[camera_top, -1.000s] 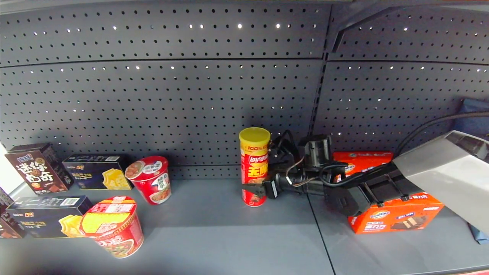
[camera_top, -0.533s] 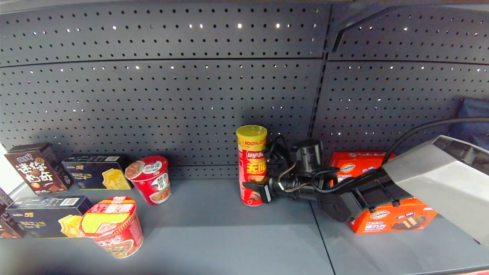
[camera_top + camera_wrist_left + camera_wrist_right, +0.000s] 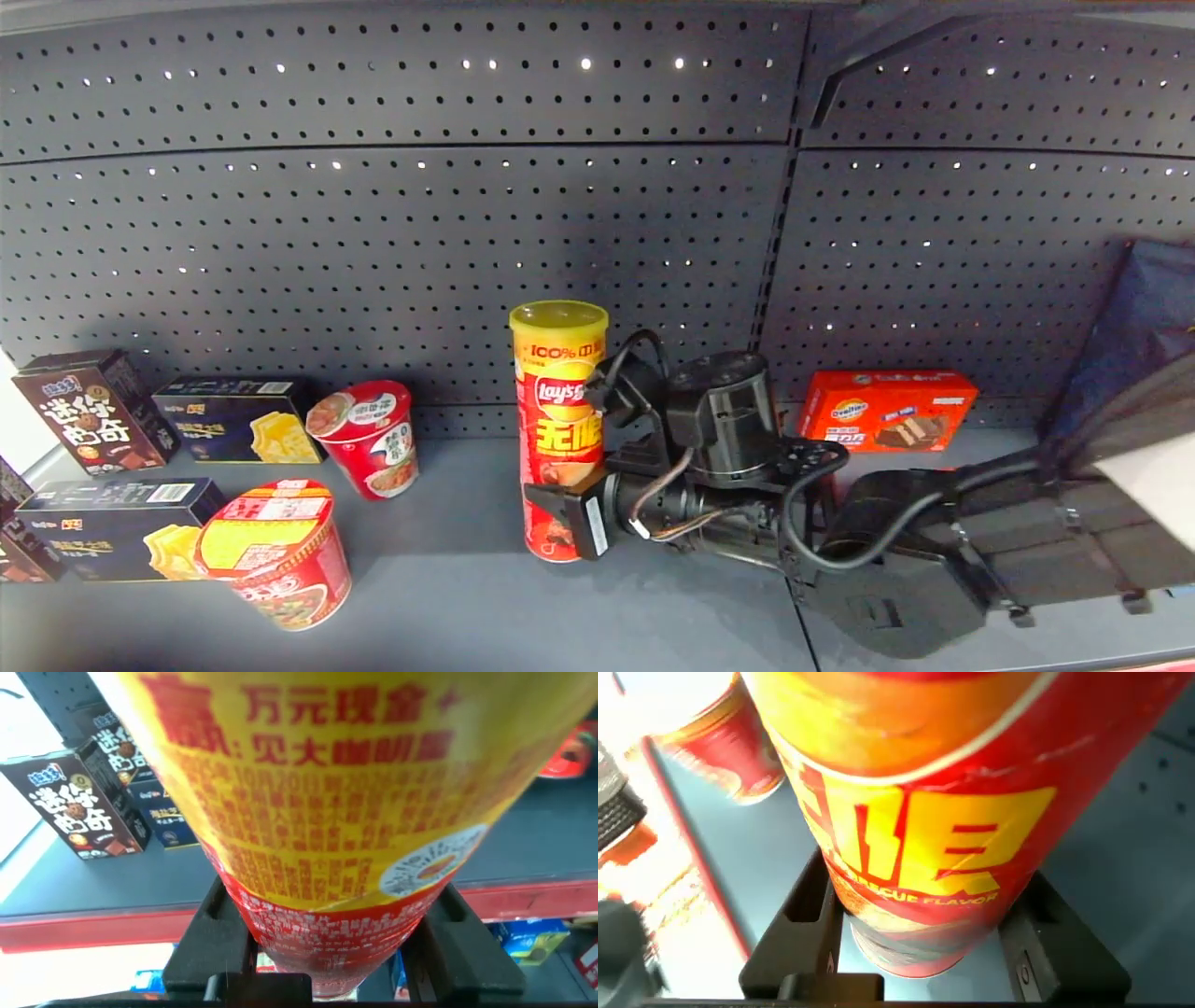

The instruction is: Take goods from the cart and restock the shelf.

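Note:
A tall red and yellow chip can (image 3: 558,429) with a yellow lid stands upright over the middle of the grey shelf (image 3: 448,597). My right gripper (image 3: 571,515) is shut on its lower part, coming in from the right. The right wrist view shows the can (image 3: 915,831) up close between the gripper's (image 3: 920,947) black fingers. Whether its base touches the shelf I cannot tell. My left gripper (image 3: 332,957) is shut on a yellow and red chip can (image 3: 327,812), held in front of the shelf's red front edge (image 3: 93,929).
Two red noodle cups (image 3: 366,437) (image 3: 275,553) and several dark snack boxes (image 3: 93,420) occupy the shelf's left side. An orange box (image 3: 887,411) stands at the back right. A dark blue bag (image 3: 1148,317) hangs at the far right. A pegboard wall closes the back.
My right arm has carried the chip can leftward and toward the shelf's front, uncovering more of the orange box at the back right.

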Motion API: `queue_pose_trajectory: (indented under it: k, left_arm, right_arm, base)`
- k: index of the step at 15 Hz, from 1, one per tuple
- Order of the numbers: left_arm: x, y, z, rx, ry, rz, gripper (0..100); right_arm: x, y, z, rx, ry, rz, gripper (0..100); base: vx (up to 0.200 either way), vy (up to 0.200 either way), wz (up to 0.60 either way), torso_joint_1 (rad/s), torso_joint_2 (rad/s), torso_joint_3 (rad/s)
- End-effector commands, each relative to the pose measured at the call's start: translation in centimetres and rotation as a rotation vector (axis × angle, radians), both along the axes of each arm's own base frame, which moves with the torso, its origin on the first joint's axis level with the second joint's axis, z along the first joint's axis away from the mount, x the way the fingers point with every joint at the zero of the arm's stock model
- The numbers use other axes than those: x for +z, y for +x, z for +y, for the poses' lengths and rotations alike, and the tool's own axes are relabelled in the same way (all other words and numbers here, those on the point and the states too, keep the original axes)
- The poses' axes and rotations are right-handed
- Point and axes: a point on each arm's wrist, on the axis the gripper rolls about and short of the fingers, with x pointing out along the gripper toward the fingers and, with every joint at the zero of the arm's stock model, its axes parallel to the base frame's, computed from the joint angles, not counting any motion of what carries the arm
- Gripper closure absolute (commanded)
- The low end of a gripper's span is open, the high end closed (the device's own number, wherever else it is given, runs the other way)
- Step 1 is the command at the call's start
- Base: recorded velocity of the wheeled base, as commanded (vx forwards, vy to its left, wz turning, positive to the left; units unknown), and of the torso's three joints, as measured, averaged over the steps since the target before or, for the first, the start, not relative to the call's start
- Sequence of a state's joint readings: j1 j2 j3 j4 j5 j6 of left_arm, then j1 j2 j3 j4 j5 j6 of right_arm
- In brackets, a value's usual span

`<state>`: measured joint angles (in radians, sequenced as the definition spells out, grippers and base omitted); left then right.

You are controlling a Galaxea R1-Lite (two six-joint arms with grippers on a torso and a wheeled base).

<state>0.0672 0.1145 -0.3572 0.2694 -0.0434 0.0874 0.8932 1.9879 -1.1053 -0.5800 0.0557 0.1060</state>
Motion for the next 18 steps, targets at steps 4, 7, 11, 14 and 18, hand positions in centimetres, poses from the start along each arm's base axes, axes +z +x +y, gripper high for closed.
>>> queue_pose_trajectory:
  k: [4, 7, 11, 14, 18]
  left_arm:
    - [-0.2, -0.1, 0.0, -0.008, -0.018, -0.007, 100]
    - [0.1, -0.2, 0.0, -0.005, -0.017, -0.019, 100]
    - [0.0, -0.3, 0.0, 0.002, -0.01, -0.018, 100]
    - [0.0, -0.2, 0.0, 0.01, 0.004, -0.011, 100]
    - [-0.5, 0.0, 0.0, 0.028, 0.003, 0.009, 100]
  right_arm:
    - [0.2, 0.4, -7.1, -0.229, -0.089, -0.197, 100]
    - [-0.8, -2.8, -8.7, -0.201, -0.098, -0.19, 100]
    - [1.1, -5.1, -9.8, -0.258, -0.065, -0.235, 100]
    - [1.4, -8.6, -9.5, -0.233, -0.006, -0.199, 100]
    - [-0.5, -9.6, -9.5, -0.253, -0.004, -0.095, 100]
  base:
    - [0.0, 0.0, 0.0, 0.0, 0.0, 0.0]
    - [0.0, 0.0, 0.0, 0.0, 0.0, 0.0]
    - [0.0, 0.0, 0.0, 0.0, 0.0, 0.0]
    - [0.0, 0.0, 0.0, 0.0, 0.0, 0.0]
    - [0.0, 0.0, 0.0, 0.0, 0.0, 0.0]
